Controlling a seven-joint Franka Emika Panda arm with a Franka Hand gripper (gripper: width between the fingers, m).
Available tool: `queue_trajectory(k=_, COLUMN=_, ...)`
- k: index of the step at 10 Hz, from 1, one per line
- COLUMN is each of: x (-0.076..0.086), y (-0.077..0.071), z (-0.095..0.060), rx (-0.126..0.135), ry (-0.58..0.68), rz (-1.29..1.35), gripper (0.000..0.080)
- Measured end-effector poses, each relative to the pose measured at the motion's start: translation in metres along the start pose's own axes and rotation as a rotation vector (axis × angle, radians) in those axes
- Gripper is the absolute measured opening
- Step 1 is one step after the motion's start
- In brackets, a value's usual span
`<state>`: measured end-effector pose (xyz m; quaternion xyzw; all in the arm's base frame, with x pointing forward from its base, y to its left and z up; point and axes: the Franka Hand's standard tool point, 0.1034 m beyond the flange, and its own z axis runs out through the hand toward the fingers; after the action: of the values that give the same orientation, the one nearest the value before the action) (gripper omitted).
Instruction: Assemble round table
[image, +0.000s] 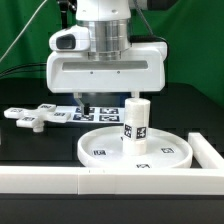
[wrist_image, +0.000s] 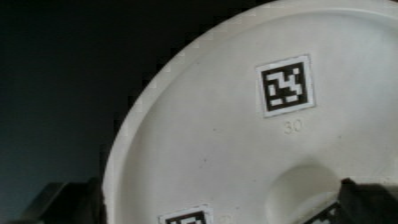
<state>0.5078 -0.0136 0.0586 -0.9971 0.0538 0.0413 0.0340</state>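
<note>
The large white round disc (image: 150, 152) lies flat on the black table at the front right. The short white leg (image: 135, 118) stands upright on its middle, with markers on its side. The flat cross-shaped piece (image: 35, 116) lies at the exterior view's left. My gripper (image: 108, 100) hangs over the table just behind the disc, to the left of the leg's top; it is open and holds nothing. In the wrist view the disc (wrist_image: 231, 150) fills most of the frame, and my gripper (wrist_image: 217, 208) shows dark fingertips (wrist_image: 71, 203) set wide apart at the frame's edge.
The marker board (image: 98, 113) lies behind the disc, under the gripper. A long white border wall (image: 60, 180) runs along the front, and another white wall piece (image: 208, 152) stands at the exterior view's right. A green backdrop stands behind.
</note>
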Motion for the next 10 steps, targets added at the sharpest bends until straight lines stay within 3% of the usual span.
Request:
queue_trajectory(k=3, x=0.0, y=0.0, z=0.0, rx=0.0, ry=0.0, rz=-0.001, gripper=0.0649)
queue_trajectory(k=4, x=-0.005, y=0.009, z=0.0, rx=-0.013, ry=0.005, rz=-0.019, gripper=0.0649)
queue_trajectory(k=6, x=-0.029, y=0.048, z=-0.002, rx=-0.022, ry=-0.003, rz=-0.149, gripper=0.0649)
queue_trajectory(k=8, x=-0.031, y=0.081, z=-0.006, rx=-0.021, ry=0.0, rz=-0.235, gripper=0.0649)
queue_trajectory(k=10, x=-0.031, y=0.078, z=-0.005, rx=-0.021, ry=-0.003, rz=-0.262, gripper=0.0649)
